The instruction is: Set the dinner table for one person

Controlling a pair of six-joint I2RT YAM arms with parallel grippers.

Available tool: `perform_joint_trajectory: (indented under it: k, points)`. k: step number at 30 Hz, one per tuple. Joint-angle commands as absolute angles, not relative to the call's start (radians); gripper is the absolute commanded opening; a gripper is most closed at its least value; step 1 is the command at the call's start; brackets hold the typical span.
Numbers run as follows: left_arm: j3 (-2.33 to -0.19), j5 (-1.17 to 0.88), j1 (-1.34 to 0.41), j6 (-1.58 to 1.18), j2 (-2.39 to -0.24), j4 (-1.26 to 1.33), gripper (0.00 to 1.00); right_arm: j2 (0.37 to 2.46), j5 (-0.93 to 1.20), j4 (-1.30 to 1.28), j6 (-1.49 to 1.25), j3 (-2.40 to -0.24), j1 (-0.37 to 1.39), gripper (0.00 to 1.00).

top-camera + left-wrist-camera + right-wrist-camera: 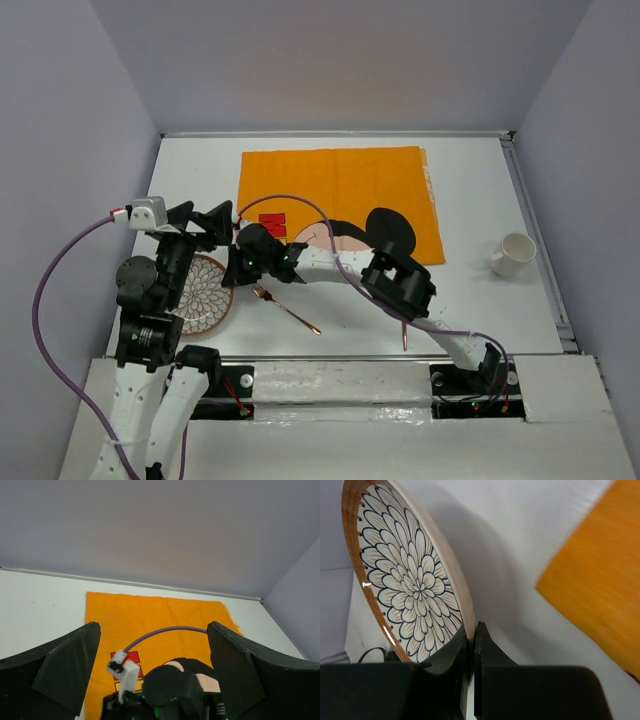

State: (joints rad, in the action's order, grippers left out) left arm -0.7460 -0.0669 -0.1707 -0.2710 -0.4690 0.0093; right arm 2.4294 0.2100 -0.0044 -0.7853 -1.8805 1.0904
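From above, the white surface lies under the orange placemat and reaches past it on every side. A patterned plate sits off the placemat's near-left corner. The right gripper is at the plate edge nearest the placemat. The left gripper hangs just left of the placemat. A copper-coloured utensil lies just on the near side of the placemat, and a white mug stands off its right edge.

In the left wrist view, the left gripper is spread wide and holds nothing, with the placemat ahead of it on the surface.

In the right wrist view, the right gripper is pinching the plate at its rim. The placemat is off to the right, with bare surface between it and the plate.
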Motion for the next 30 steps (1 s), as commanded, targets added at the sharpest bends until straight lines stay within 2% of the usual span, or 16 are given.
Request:
perform_joint_trajectory:
  k: [1, 7, 13, 19, 30]
  points:
    - [-0.744, -0.011, -0.172, -0.249, -0.433, 0.049, 0.99, 2.165, 0.190, 0.247, -0.798, -1.778, 0.999, 0.00]
    - [-0.738, 0.040, -0.170, -0.236, -0.420, 0.038, 0.99, 1.921, 0.149, 0.323, -0.811, -1.516, 0.858, 0.00]
    - [-0.719, 0.006, -0.170, -0.244, -0.425, 0.037, 0.99, 1.787, 0.210, 0.365, -0.856, -1.293, 0.639, 0.00]
    - [-0.715, -0.026, -0.170, -0.250, -0.436, 0.037, 0.99, 1.743, 0.255, 0.324, -0.873, -1.210, 0.470, 0.00]
    - [-0.710, -0.052, -0.170, -0.256, -0.454, 0.043, 0.99, 1.790, 0.275, 0.299, -0.884, -1.167, 0.370, 0.00]
